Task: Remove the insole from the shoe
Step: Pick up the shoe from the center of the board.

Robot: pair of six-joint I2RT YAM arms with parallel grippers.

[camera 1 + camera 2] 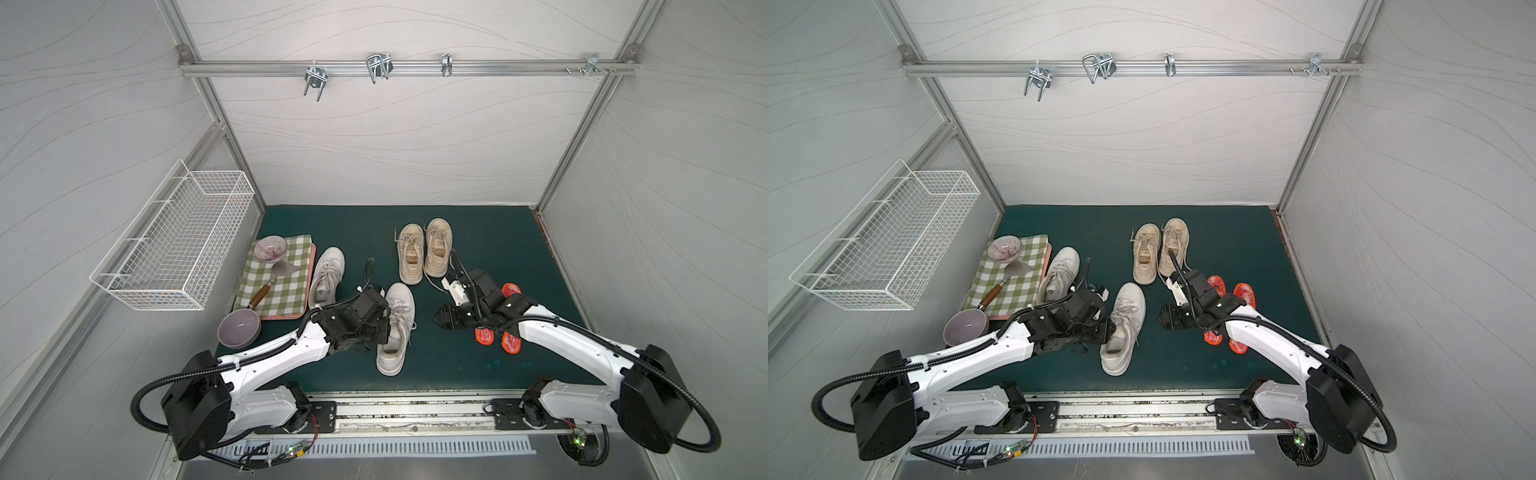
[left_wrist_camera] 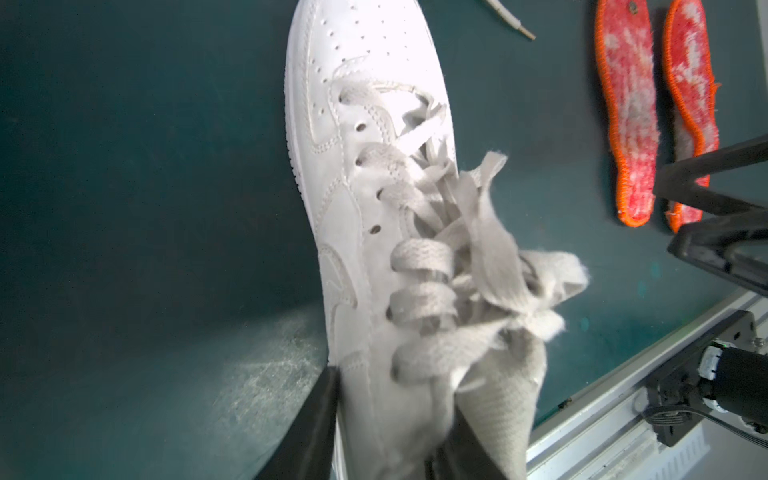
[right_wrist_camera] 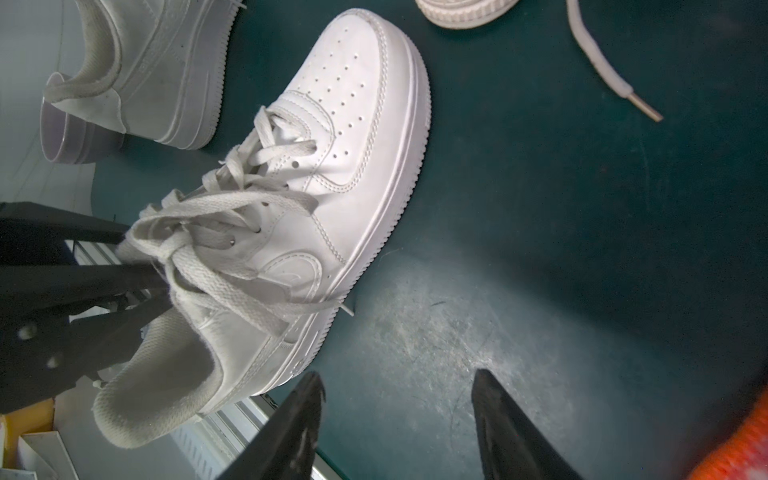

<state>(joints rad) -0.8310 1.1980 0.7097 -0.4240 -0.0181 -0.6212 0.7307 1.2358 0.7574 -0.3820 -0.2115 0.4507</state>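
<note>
Shoe (image 1: 400, 322) has L pincer (image 2: 395, 395) finger inside, clamping its side wall; R pincer (image 3: 397, 374) half-open, empty.

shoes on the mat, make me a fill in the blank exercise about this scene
1. The mat holds ___ shoes in all.
2. The left gripper straddles the side of a ___ shoe.
3. Two insoles lie partly under the ___ arm.
4. The right gripper is ___, holding nothing.
Missing: four; white; right; open.
</note>
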